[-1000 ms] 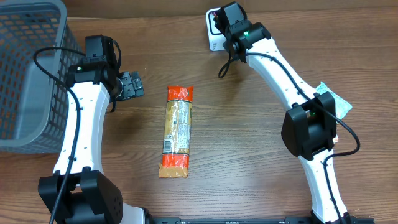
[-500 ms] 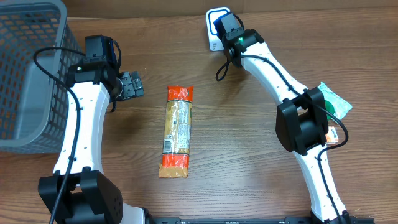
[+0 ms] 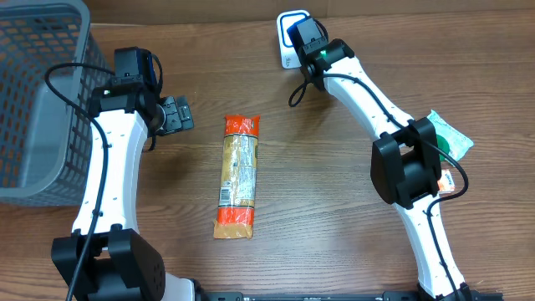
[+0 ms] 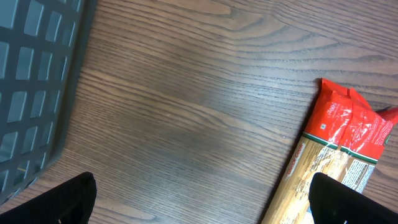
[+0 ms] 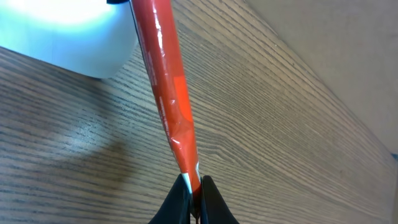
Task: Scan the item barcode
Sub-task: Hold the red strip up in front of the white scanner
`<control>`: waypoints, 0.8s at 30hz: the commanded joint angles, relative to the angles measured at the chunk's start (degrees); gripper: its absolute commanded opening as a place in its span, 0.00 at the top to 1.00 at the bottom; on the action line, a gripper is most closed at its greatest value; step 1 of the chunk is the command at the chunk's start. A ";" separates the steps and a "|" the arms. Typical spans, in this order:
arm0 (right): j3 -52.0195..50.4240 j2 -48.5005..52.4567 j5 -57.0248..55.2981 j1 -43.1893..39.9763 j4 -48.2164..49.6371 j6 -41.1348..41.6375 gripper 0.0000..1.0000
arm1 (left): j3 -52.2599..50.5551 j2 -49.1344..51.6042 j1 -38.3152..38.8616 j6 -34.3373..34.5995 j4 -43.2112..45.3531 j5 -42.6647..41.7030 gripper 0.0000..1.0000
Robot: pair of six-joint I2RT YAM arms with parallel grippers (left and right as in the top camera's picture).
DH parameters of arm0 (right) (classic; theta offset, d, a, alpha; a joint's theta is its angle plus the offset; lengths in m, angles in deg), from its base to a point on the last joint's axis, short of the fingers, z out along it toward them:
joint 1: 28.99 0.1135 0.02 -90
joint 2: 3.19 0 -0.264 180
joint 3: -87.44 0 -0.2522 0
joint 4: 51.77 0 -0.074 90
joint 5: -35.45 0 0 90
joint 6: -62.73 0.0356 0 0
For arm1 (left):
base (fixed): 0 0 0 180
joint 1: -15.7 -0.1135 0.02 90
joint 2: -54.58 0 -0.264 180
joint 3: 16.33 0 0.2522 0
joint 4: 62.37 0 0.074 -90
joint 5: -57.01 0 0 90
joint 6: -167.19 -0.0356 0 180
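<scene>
My right gripper (image 5: 194, 198) is shut on the bottom edge of a thin red packet (image 5: 168, 81), seen edge-on and reaching up to the glowing white scanner (image 5: 62, 34). From overhead that gripper (image 3: 297, 33) sits over the white, blue-rimmed scanner (image 3: 287, 52) at the table's far edge, and the red packet is hidden under it. My left gripper (image 3: 176, 114) stands open well above the table, with nothing between its fingers, left of a long pasta packet (image 3: 237, 176) with red ends. In the left wrist view the left gripper (image 4: 208, 202) shows wide-apart jaws and the pasta packet (image 4: 339, 155) at right.
A grey mesh basket (image 3: 33, 100) stands at the far left, its wall (image 4: 31, 81) close to my left gripper. A green packet (image 3: 450, 134) and a small orange item (image 3: 452, 181) lie at the right, beside the right arm's elbow.
The right arm shifted a little left over the scanner in the first half second, and the scanner's blue rim came into view. Since then it holds still. The left arm has not moved.
</scene>
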 commanded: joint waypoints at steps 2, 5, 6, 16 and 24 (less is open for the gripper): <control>0.39 0.31 -1.22 0.55 0.26 1.92 0.96 | -0.37 0.04 0.39 -0.50 0.07 0.33 0.00; 0.39 0.31 -1.95 0.83 0.66 1.92 0.96 | -0.35 0.04 0.39 -0.52 0.04 0.33 0.00; 0.39 0.31 -2.36 0.94 0.96 1.95 0.96 | -0.37 0.04 0.39 -0.50 0.04 0.31 0.00; 0.39 0.87 -7.37 3.21 3.28 1.73 0.96 | -0.37 0.04 0.39 -0.50 0.07 0.31 0.00; 0.26 2.86 -11.85 3.65 3.04 2.23 0.96 | -0.35 0.04 0.39 -0.50 0.07 0.31 0.00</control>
